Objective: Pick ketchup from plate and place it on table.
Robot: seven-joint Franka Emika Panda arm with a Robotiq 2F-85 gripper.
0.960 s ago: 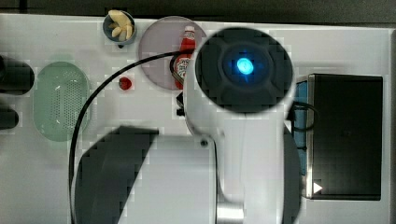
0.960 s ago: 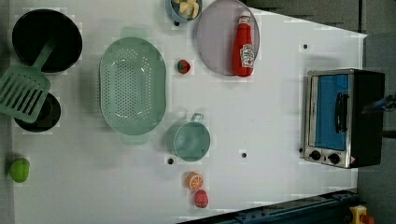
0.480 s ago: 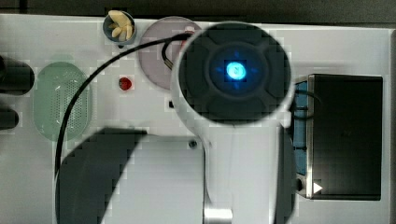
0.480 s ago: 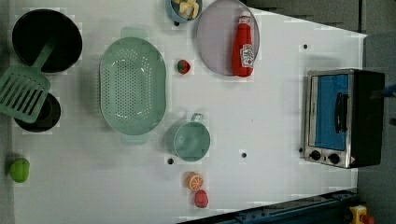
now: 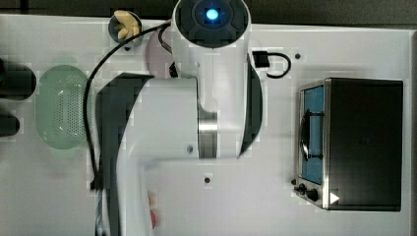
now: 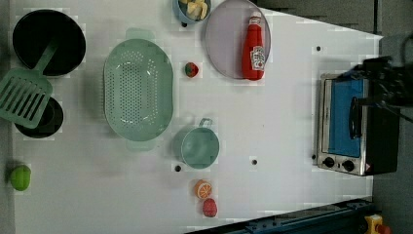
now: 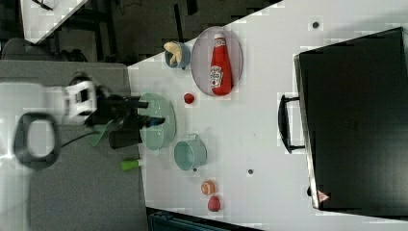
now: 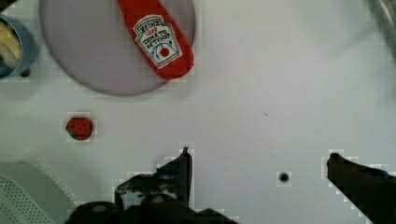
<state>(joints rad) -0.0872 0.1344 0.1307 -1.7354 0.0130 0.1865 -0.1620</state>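
The ketchup (image 6: 254, 46) is a small red bottle with a white cap, lying flat on the right half of the pale lilac plate (image 6: 224, 44) in the left view. The right view shows the ketchup (image 7: 220, 65) on the plate (image 7: 201, 57) too. In the wrist view my gripper (image 8: 259, 156) hangs open and empty above the bare white table (image 8: 257, 93), a good way off from the ketchup (image 8: 159, 39) and the plate (image 8: 93, 46). In the top view my arm covers the bottle and leaves a sliver of the plate (image 5: 156, 54) showing.
A green colander (image 6: 139, 90), a small green pot (image 6: 199, 146) and a small red fruit (image 6: 191, 69) lie on the left view's left of the plate. A bowl of pale food (image 6: 192, 7) touches the plate's edge. A toaster oven (image 6: 350, 126) stands at the left view's right.
In the top view my arm has swung toward the top edge and now hides the ketchup and most of the plate. The bottle has not moved. The gripper stays open.
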